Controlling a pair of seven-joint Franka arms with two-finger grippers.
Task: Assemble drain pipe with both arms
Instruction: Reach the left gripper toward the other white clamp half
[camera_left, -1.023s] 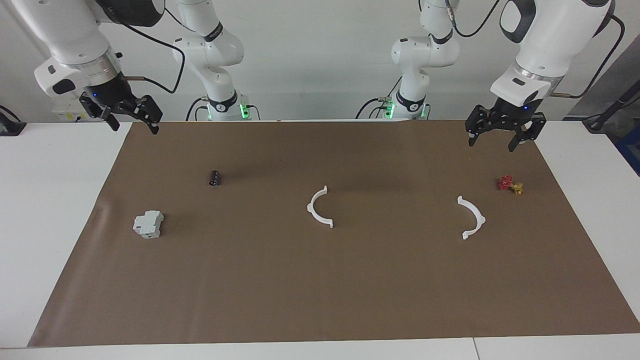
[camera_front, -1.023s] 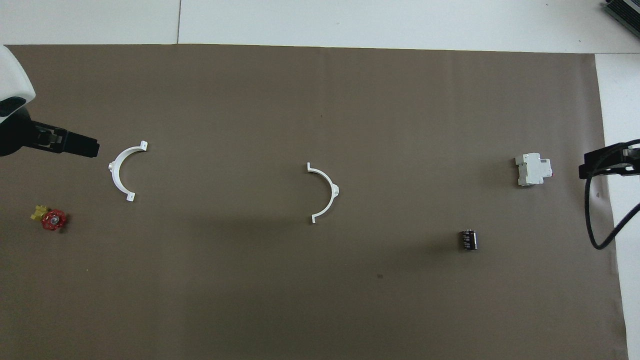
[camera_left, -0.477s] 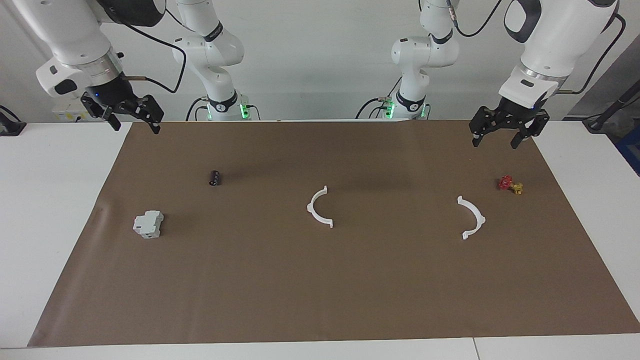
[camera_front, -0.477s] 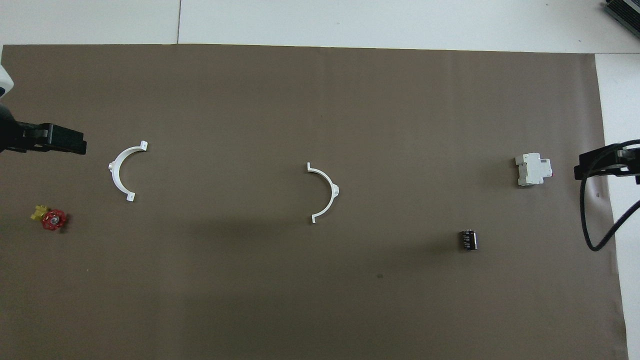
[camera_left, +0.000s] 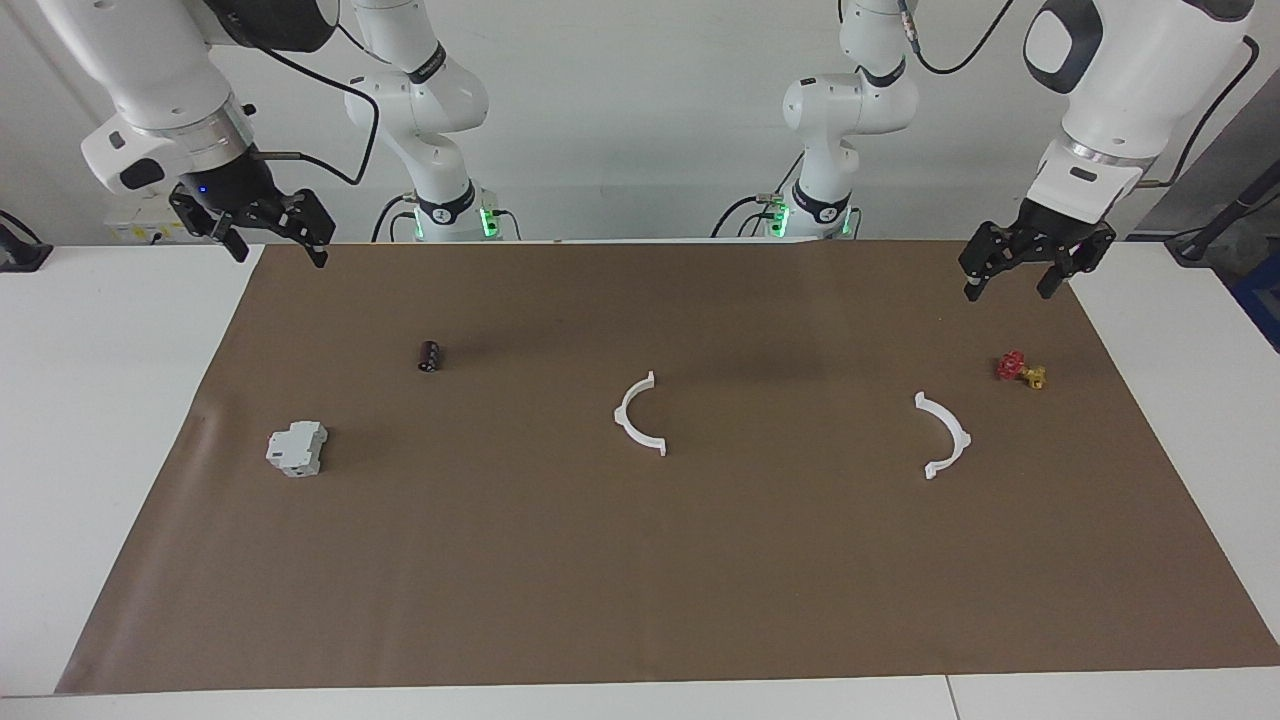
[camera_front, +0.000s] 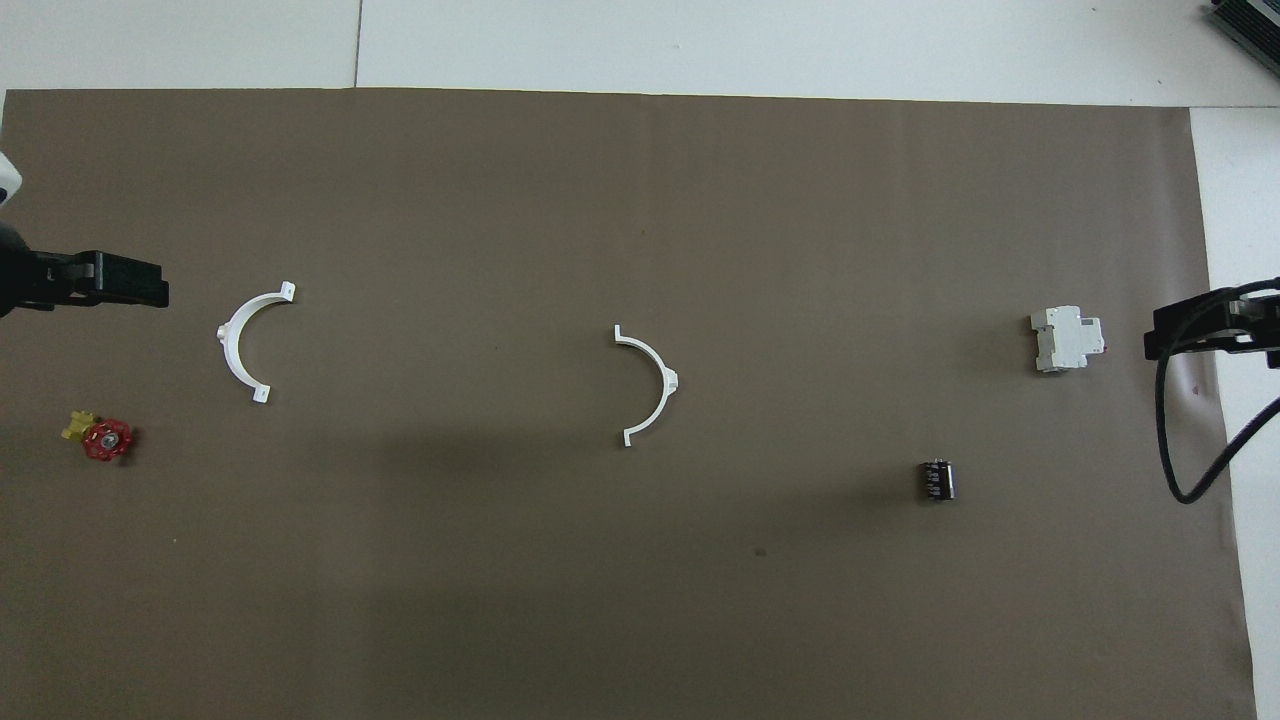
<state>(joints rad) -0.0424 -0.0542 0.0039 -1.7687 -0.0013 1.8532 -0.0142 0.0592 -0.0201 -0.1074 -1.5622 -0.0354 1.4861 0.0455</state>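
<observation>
While both pincers hang released, two thin white half-rings lie apart

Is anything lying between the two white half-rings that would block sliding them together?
Nothing visible does. Only bare brown mat lies between the half-ring at the table's middle and the half-ring toward the left arm's end. The red-and-yellow valve sits nearer the robots than that second half-ring, off the line between them.

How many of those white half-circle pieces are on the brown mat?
2. One half-ring lies mid-mat. The other half-ring lies toward the left arm's end, beside the red-and-yellow valve. None looks hidden.
</observation>
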